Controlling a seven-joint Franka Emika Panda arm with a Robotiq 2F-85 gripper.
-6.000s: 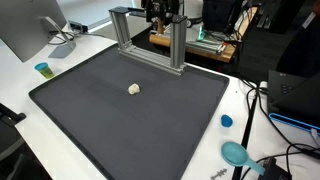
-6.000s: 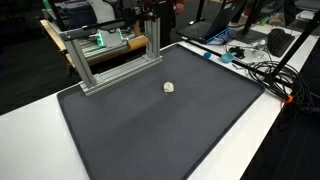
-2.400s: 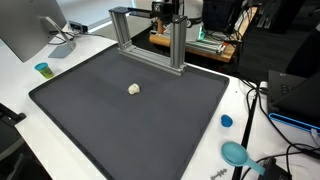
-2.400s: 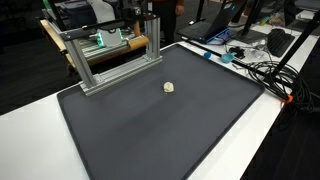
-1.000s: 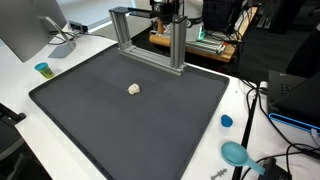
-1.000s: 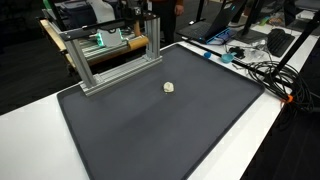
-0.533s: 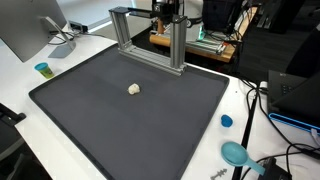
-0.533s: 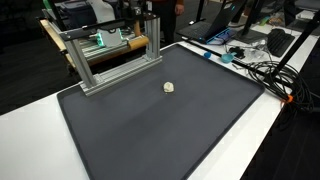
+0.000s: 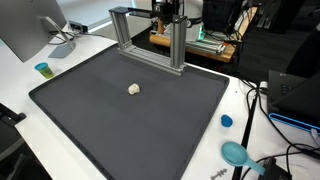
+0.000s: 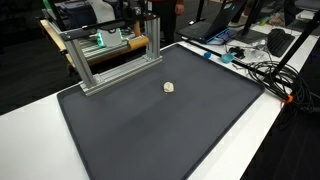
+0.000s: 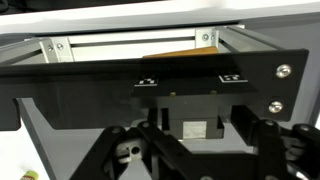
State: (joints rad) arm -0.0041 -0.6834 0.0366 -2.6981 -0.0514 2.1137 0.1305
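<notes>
My gripper point(image 9: 166, 12) hangs high at the back of the table, just behind the top bar of an aluminium frame point(image 9: 150, 35), and also shows in the other exterior view point(image 10: 140, 12). In the wrist view the gripper point(image 11: 195, 150) fills the lower half; its linkages stand wide apart with a black block bearing a pale square between them, and the frame's bar point(image 11: 130, 45) runs across above. A small cream lump point(image 9: 134, 89) lies alone on the black mat point(image 9: 120, 130), well in front of the frame and far from the gripper. It shows in both exterior views point(image 10: 169, 87).
A monitor point(image 9: 30, 30) and a small yellow-green cup with a blue lid point(image 9: 43, 69) stand on the white table beside the mat. A blue cap point(image 9: 226, 121) and a teal tool point(image 9: 236, 153) lie at another side. Cables point(image 10: 262, 68) and laptops crowd the table edge.
Six seconds ago the gripper sat differently behind the frame; over the last second nothing has visibly moved.
</notes>
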